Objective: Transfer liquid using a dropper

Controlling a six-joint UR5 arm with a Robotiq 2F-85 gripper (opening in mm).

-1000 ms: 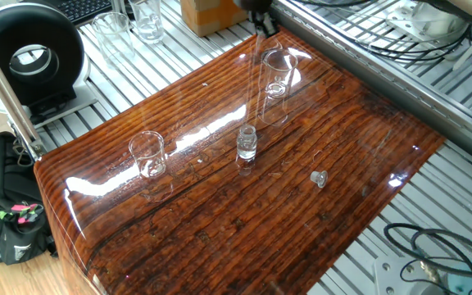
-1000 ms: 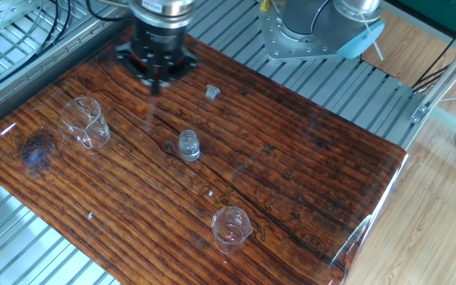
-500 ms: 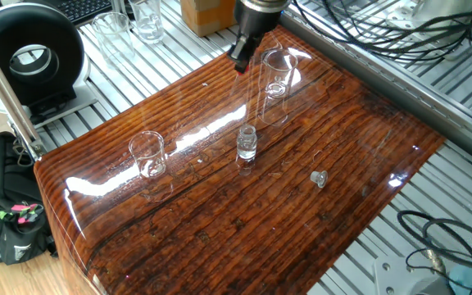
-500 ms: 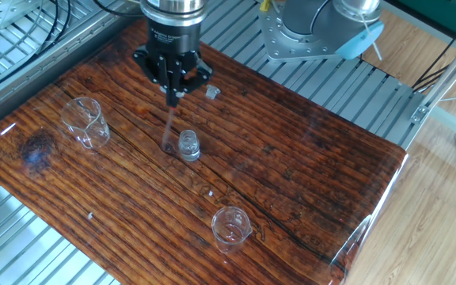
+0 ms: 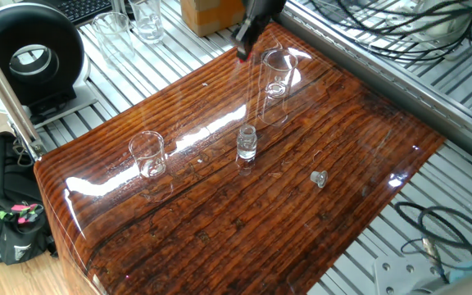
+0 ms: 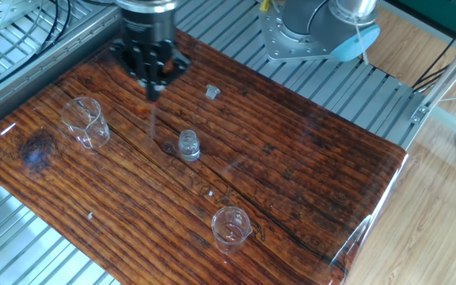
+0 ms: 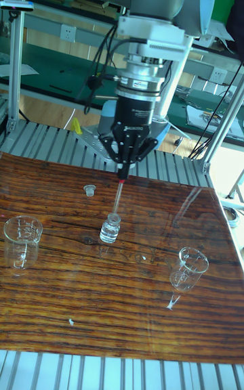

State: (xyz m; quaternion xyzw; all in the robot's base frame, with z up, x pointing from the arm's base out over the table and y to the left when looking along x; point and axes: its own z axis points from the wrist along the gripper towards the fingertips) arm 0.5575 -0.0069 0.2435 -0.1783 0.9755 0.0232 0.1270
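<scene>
My gripper [image 7: 123, 168] hangs above the wooden table, shut on the dropper [image 7: 119, 193] just at its small red bulb. The thin clear tube points straight down. In the tall fixed view its tip ends at or just above the mouth of a small glass vial [image 7: 110, 228]. From one fixed view the gripper [image 5: 242, 47] is up and behind the vial [image 5: 247, 143]. In the other fixed view the gripper [image 6: 152, 85] stands left of the vial [image 6: 188, 145], with the dropper [image 6: 153, 115] only faintly visible. The liquid is too clear to make out.
Two clear beakers stand on the table [image 7: 129, 322], one at the left [image 7: 20, 241] and one at the right [image 7: 190, 268]. A small clear cap [image 7: 88, 190] lies behind the vial. A black round device [image 5: 29, 57] and more glassware [image 5: 147, 18] sit off the table's far side.
With the dropper still in its grip, the gripper swung toward the vial half a second ago and has now shifted back to the left in the other fixed view.
</scene>
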